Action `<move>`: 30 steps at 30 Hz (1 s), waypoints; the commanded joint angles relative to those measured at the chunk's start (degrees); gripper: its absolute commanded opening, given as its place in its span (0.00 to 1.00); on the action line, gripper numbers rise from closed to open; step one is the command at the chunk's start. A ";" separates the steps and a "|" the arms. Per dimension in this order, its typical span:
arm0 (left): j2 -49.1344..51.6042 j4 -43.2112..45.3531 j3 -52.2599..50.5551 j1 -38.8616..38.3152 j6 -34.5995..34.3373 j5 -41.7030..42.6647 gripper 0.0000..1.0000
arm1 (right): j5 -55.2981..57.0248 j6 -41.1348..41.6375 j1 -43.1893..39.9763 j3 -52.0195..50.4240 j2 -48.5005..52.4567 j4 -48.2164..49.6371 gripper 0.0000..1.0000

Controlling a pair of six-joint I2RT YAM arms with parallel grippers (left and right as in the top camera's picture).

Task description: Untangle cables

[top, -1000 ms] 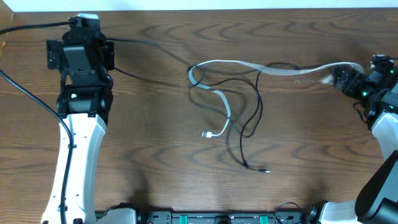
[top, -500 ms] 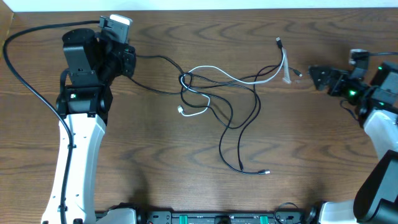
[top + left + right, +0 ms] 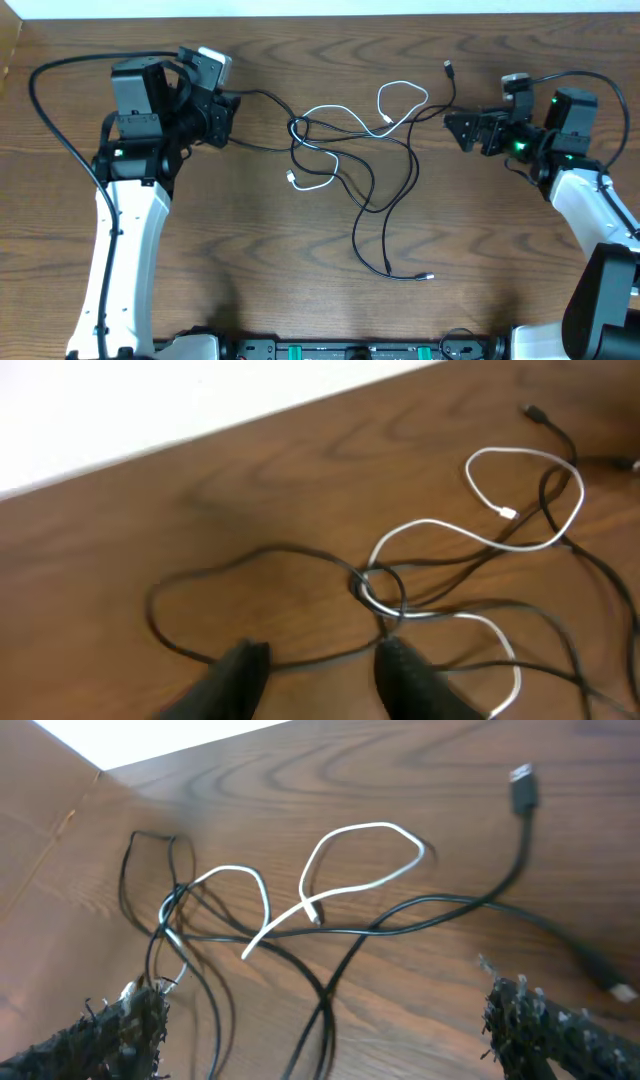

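The cables lie tangled mid-table. A white cable [image 3: 330,110] loops from a knot [image 3: 300,128] toward the right, and two black cables [image 3: 385,200] trail toward the front. My left gripper [image 3: 225,118] sits just left of the tangle. In the left wrist view its fingers stand apart [image 3: 322,670], and a black cable loop [image 3: 230,555] runs across the gap at their tips, not pinched. The knot [image 3: 378,588] lies just beyond the right fingertip. My right gripper [image 3: 458,128] is wide open to the right of the tangle. Black strands [image 3: 450,905] cross the table between its fingers [image 3: 325,1030], and the white loop [image 3: 350,830] lies ahead.
A black plug end [image 3: 447,68] lies near the table's back edge, and another plug [image 3: 425,277] lies toward the front. The left arm's thick black wire [image 3: 45,75] arcs over the back left corner. Arm bases line the front edge.
The right gripper has let go of the cables and moved left toward the tangle. The white end has curled into a loop. The left gripper has moved right up to the black loop.
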 commanded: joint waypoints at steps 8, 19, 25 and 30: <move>14.19 0.37 0.87 -5.86 -0.37 0.90 0.86 | 0.09 -0.85 4.57 0.00 0.15 -0.52 0.99; 26.71 7.43 0.87 -10.34 -13.25 -9.70 0.96 | 0.15 -0.85 6.25 0.00 0.15 -1.53 0.99; 29.11 8.33 0.87 -10.45 -17.49 -14.82 0.96 | 0.15 -0.68 6.25 0.00 0.15 -1.60 0.99; 32.61 9.18 0.87 -12.15 -17.49 -14.53 0.97 | 0.13 -0.68 6.51 0.00 0.15 -1.62 0.99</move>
